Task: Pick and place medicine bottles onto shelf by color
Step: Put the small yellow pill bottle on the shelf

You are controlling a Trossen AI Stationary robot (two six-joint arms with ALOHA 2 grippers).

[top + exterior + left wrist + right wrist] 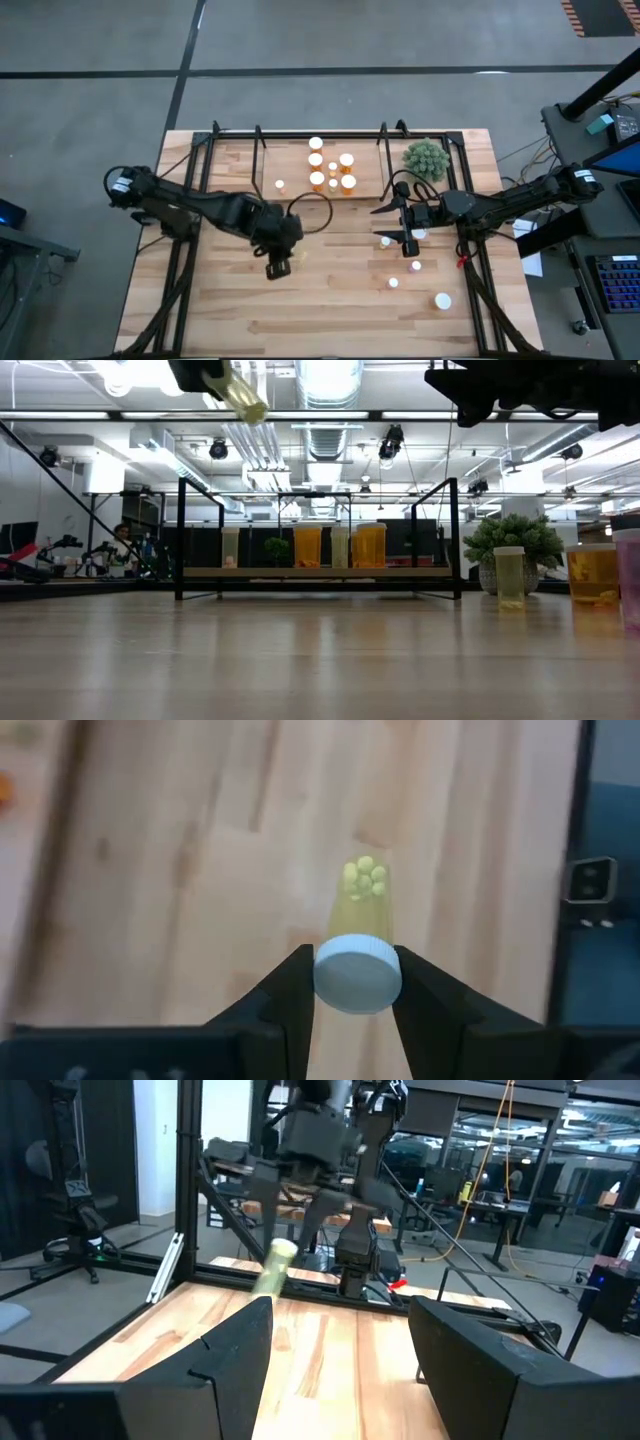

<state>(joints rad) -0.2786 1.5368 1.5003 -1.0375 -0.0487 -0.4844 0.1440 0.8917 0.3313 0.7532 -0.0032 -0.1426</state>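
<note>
My left gripper [279,266] is shut on a small pill bottle with a white cap and a clear yellowish body holding yellow pills [365,880], high above the table's middle. The bottle also shows in the low view [240,395] and the right wrist view [275,1267]. The shelf [240,170] stands at the far side. Several orange and pale bottles [332,168] stand upright on its board [320,572]. My right gripper [405,225] is open and empty, raised over loose white-capped bottles [417,265] standing at the right. My left gripper pinches the bottle's white cap [330,982] between its two fingers [295,990], one on each side of the cap's rim. The bottle is lifted clear of the table. It hangs tilted below the fingers, bottom end lowest [255,410].
A green spiky ball plant [427,158] stands at the shelf's right end. Black uprights [180,540] frame the shelf. Several loose bottles stand on the right half of the table [443,300]. In the low view, a pale yellow one [509,576] and an orange one [593,573] stand close.
</note>
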